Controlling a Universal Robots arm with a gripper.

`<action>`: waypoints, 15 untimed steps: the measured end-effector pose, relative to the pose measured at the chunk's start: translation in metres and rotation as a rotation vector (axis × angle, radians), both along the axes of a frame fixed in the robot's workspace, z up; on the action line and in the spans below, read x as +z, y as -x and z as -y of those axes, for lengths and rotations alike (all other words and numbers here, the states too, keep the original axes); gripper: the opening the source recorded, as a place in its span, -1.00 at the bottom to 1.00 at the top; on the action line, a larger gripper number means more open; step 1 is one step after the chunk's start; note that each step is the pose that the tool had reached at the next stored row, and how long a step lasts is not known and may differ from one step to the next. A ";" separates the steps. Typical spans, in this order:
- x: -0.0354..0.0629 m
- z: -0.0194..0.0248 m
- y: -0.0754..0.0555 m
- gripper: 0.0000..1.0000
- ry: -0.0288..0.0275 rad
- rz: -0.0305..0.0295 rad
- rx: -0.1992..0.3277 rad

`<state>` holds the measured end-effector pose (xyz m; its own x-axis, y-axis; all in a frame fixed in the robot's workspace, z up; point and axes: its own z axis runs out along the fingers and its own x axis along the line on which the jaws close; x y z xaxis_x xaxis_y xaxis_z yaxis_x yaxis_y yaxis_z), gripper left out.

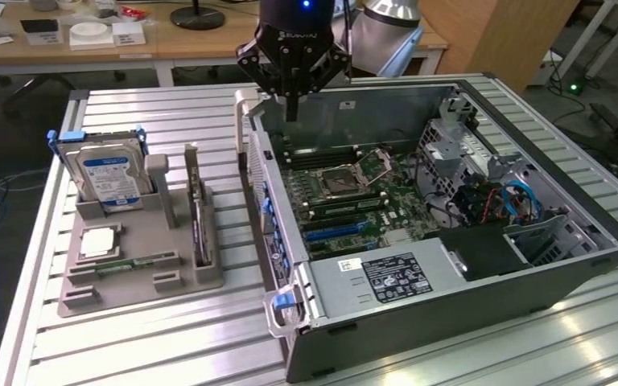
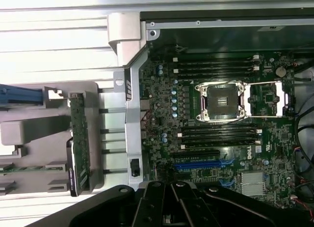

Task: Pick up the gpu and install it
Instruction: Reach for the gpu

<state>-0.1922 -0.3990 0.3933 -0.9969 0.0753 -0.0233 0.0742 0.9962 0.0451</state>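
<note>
The gpu stands on edge in a slot of the grey holder, at the exterior view's left of the open computer case. In the wrist view the gpu appears edge-on, a thin green and dark card. My gripper hangs shut and empty above the case's rear corner, up and to the right of the gpu and well apart from it. Its black fingers point down over the motherboard near the blue expansion slot.
The holder also carries a silver hard drive with a blue label, a processor chip and a narrow memory stick. Cables and a drive cage crowd the case's right side. Behind the slatted metal table stands a wooden desk.
</note>
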 end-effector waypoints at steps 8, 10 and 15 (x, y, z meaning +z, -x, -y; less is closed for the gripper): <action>0.0000 0.0001 0.007 -0.79 0.0000 0.0000 0.000; 0.0000 0.0001 0.008 -0.79 0.0000 0.0000 0.000; 0.0000 0.0002 0.012 -0.79 0.0000 0.0000 0.000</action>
